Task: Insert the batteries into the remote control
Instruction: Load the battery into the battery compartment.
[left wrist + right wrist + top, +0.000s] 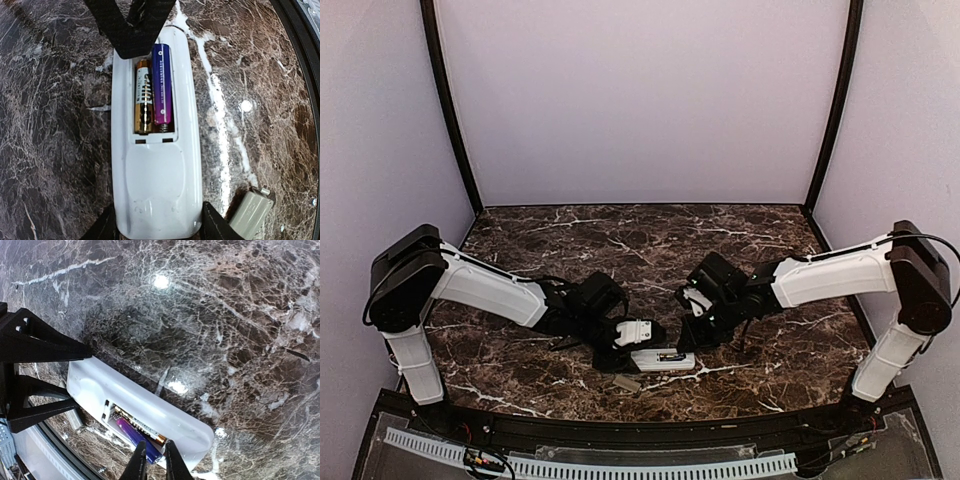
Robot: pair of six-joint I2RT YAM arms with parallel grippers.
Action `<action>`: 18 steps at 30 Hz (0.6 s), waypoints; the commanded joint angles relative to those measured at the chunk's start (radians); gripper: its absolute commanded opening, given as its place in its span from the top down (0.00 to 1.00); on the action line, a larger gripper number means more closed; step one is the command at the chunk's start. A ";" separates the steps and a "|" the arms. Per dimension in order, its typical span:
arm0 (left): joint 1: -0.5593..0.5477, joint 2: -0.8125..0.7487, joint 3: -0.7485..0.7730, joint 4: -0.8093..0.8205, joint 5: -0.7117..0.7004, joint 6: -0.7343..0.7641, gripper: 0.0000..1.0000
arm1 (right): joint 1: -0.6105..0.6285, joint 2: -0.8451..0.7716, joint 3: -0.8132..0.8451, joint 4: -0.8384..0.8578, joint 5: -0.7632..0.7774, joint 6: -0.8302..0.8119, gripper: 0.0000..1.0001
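Lying back side up on the dark brown marble table [620,240], toward its near edge, is one small white slim remote control [157,180]. Its open bay holds two batteries side by side: one gold and black battery [143,100] and one purple battery [162,85]. The gold and black one sits flat in the recess, the purple one is tilted with its far end raised on the rim, and they touch each other.

The left gripper [160,226] clasps the closed end of the remote control, one black finger against each long side. The right gripper [156,460] hangs over the other end of the bay, its two fingers drawn nearly together at the tip of the purple battery. I cannot tell whether they pinch it.

One flat grey cover piece [250,215] lies on the marble table just beside the remote control, not touching it.
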 commanded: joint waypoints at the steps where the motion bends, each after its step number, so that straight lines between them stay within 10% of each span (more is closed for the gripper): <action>1: -0.002 0.012 -0.009 -0.049 -0.003 0.009 0.54 | 0.008 -0.038 0.037 -0.053 0.036 0.008 0.85; 18: -0.001 0.019 -0.002 -0.052 -0.006 0.005 1.00 | 0.016 -0.038 0.007 -0.048 -0.006 0.081 0.81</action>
